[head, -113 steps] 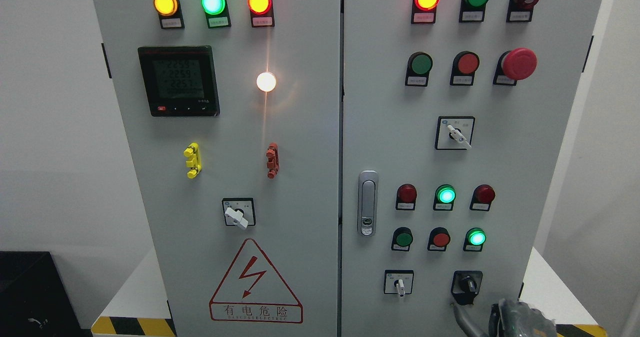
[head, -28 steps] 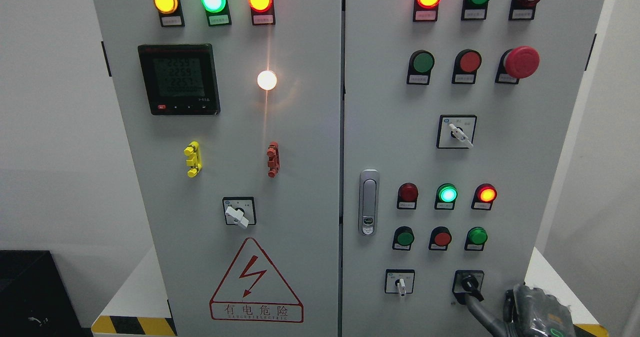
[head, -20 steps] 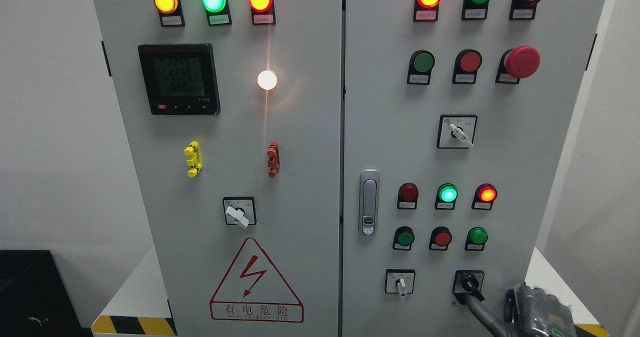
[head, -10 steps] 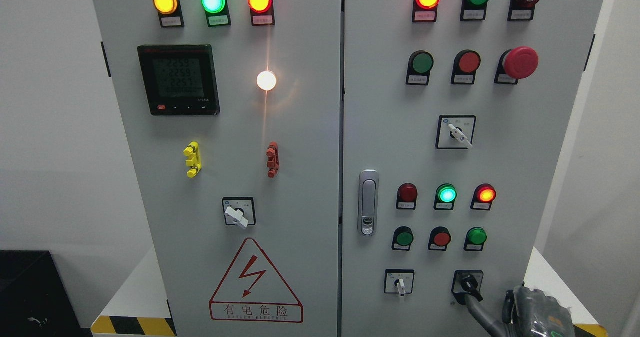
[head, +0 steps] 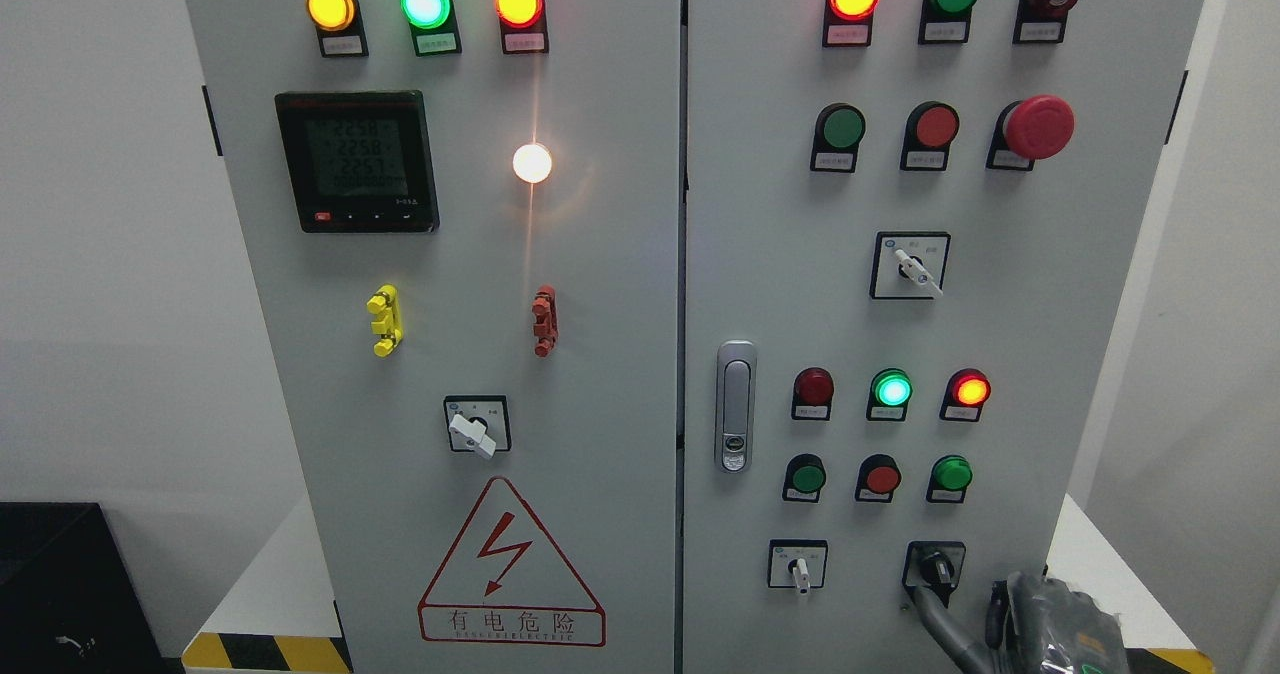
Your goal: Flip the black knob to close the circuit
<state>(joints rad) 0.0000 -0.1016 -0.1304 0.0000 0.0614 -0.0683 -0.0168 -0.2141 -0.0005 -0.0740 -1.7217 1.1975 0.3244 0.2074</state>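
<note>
Right hand (head: 1040, 624) has shifted left, fingertip touching black knob (head: 935, 566).

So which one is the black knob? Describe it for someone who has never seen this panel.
Take the cabinet's right door and go to its bottom row of two selector switches. The black knob is the right-hand one, just above the right hand; its neighbour, the white-handled switch, has a pale lever.

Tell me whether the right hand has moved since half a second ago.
Yes. The right hand has slid left: its near edge now sits closer to the black knob, with less bare panel between them than before.
</note>
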